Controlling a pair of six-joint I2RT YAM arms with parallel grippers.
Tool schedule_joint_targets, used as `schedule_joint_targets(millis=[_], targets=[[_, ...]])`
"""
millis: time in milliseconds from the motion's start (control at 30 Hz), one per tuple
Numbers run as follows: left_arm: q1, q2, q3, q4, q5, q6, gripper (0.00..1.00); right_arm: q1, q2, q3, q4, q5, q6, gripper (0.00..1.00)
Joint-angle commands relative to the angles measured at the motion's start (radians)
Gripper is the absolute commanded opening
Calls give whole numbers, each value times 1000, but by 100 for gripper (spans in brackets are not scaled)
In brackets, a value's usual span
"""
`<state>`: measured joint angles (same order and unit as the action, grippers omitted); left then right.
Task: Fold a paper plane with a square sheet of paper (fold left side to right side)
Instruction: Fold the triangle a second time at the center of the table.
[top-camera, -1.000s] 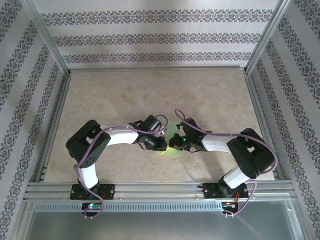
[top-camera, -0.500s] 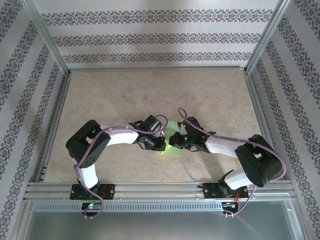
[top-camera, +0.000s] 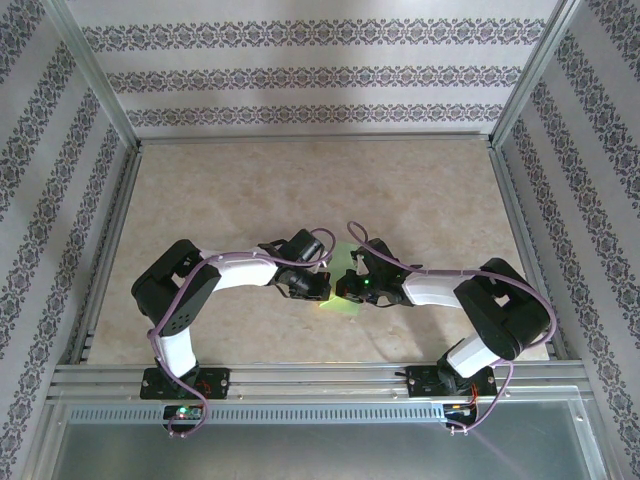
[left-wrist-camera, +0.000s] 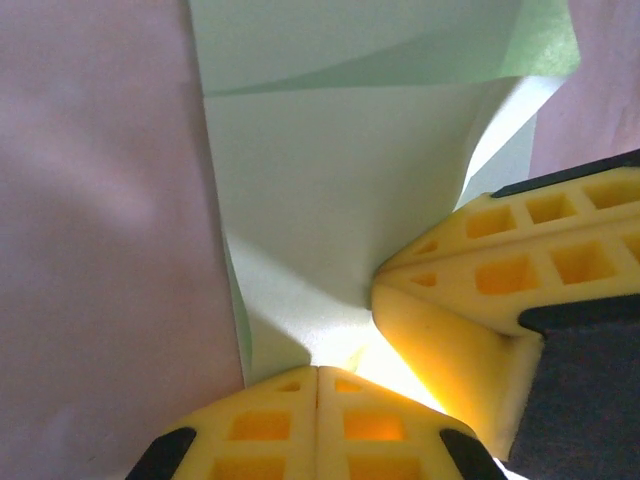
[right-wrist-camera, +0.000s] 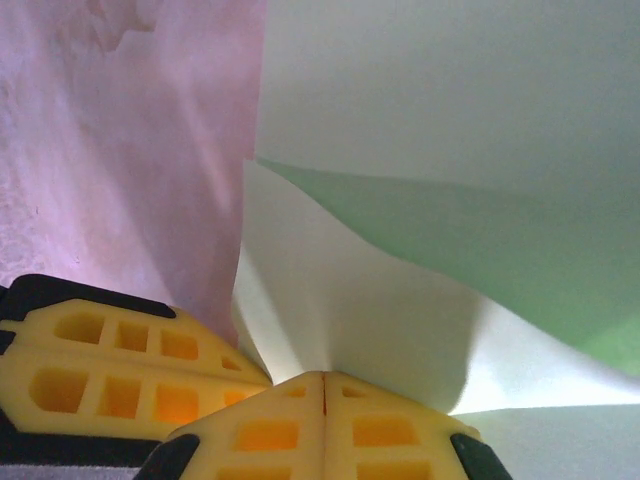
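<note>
Pinched shut with the left gripper (left-wrist-camera: 317, 390) on the square sheet of paper (left-wrist-camera: 330, 190); likewise clamped with the right gripper (right-wrist-camera: 323, 395), just beside. Lying near the centre of the table (top-camera: 250, 190). Likely mid-fold, left side toward right. Next: carry across, align edges, press. Counted: one sheet, two grippers.

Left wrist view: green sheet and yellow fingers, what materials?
The square sheet of paper looks like thin, matte, light-green paper: it shows sharp creases and soft buckling. The left gripper's fingers are matte yellow, probably foam or soft plastic, with a moulded grid of square pockets; which of the two is unclear.
</note>
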<state>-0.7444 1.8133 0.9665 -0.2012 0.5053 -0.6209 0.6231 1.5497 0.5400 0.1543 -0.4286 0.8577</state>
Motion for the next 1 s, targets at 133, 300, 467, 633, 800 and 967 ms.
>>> schedule_joint_targets(millis=[133,300,467,633,800,967], targets=[[5,42,7,-132,-90,0,0,-44,16,-14,-35,43,-49,0],[5,49,7,-130,-86,-1,0,-77,18,-7,-43,47,-67,0],[5,54,6,-132,-85,-3,0,-120,21,12,-68,42,-98,0],[5,55,3,-130,-84,-5,0,-181,21,12,-89,40,-133,0],[5,57,3,-131,-83,-5,0,-261,30,8,-110,31,-176,0],[5,57,2,-128,-81,-6,0,-345,26,12,-126,21,-209,0]])
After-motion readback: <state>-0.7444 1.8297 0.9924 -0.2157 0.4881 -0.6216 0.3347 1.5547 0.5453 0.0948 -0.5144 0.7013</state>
